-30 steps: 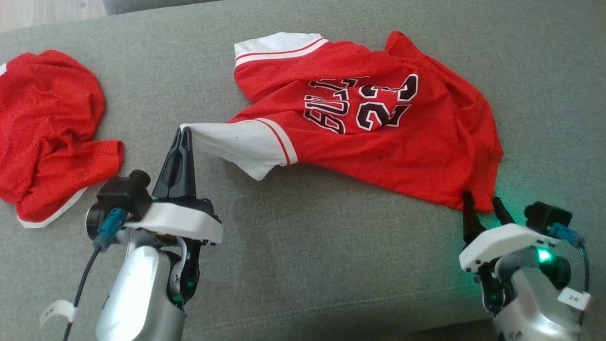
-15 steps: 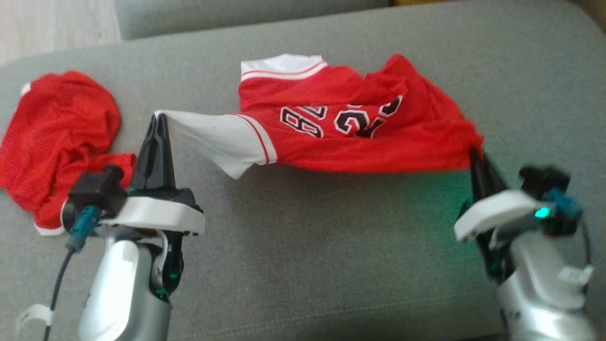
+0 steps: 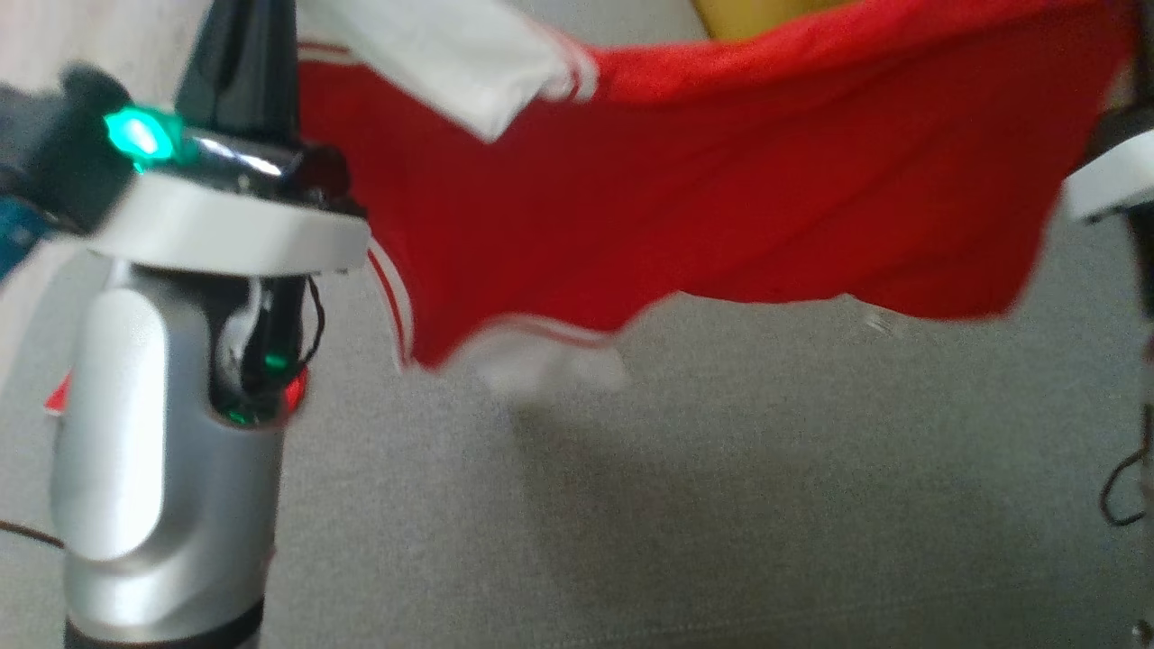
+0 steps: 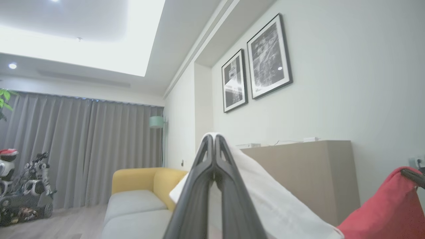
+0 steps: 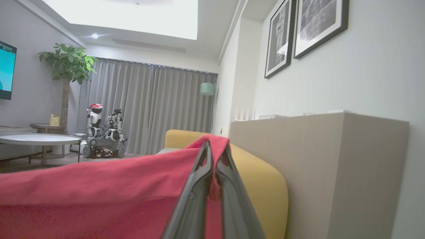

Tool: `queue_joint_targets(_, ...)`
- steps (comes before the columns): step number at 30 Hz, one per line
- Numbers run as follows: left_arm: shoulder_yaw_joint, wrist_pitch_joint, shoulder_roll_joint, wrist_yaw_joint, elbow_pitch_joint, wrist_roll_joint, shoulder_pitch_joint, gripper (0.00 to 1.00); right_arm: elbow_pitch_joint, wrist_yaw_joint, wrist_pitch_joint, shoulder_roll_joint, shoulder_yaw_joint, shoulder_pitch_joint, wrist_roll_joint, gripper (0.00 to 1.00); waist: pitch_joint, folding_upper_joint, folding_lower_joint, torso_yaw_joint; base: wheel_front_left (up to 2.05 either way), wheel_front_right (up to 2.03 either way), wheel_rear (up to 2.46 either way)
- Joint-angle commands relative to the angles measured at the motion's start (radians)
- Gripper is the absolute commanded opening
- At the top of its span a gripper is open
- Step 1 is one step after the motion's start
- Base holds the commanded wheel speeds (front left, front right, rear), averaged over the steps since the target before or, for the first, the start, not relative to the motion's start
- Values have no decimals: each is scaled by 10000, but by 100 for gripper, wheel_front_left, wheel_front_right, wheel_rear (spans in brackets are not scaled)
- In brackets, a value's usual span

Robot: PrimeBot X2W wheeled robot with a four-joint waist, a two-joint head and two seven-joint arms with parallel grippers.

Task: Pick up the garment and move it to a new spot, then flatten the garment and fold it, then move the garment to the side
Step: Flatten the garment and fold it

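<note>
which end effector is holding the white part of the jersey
The left end effector: it is shut on the white sleeve of the jersey, while the right end effector pinches its red edge.

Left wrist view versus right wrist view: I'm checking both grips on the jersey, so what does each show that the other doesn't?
Left wrist view: the left gripper, jaws shut on the white sleeve. Right wrist view: the right gripper, jaws shut on the red hem, plus a potted plant and a round table. Both: the garment's red body, the yellow sofa, framed pictures and grey curtains.
</note>
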State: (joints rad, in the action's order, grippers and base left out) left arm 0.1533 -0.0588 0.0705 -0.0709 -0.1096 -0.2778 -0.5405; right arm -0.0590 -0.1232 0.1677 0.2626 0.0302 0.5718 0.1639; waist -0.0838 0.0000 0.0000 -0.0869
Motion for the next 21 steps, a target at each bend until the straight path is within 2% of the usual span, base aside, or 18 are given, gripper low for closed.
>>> queue_joint_targets(1, -188, 601, 331, -37, -738, -141, -727, 0, 1016, -75, 666, -26, 216, 419, -156, 0, -379, 0, 0, 130, 0, 0, 0)
queue_joint_targets(2, -188, 601, 331, -37, -738, -141, -727, 0, 1016, -75, 666, -26, 216, 419, -156, 0, -379, 0, 0, 130, 0, 0, 0)
queue_joint_targets(7, -170, 1983, 319, 129, -1431, -601, -1188, 0, 2575, -75, 2019, -137, 766, 264, -420, 0, -446, 0, 0, 240, 0, 0, 0)
queue_joint_targets(11, -180, 2759, 441, 120, -1000, -863, -1610, 0, 2790, -75, 2801, -202, 851, 290, -499, 0, -134, 0, 0, 216, 0, 0, 0)
queue_joint_targets(17, -91, 3124, 823, -53, 1022, -716, -2999, 0, 1108, -75, 3152, -594, 537, 1293, 64, 0, 1080, 0, 0, 3, 0, 0, 0)
queue_joint_targets(21, -270, 2793, 989, -28, 2569, -473, -5025, 0, -513, -75, 2919, -1187, 724, 3355, 998, 0, 2740, 0, 0, -93, 0, 0, 0)
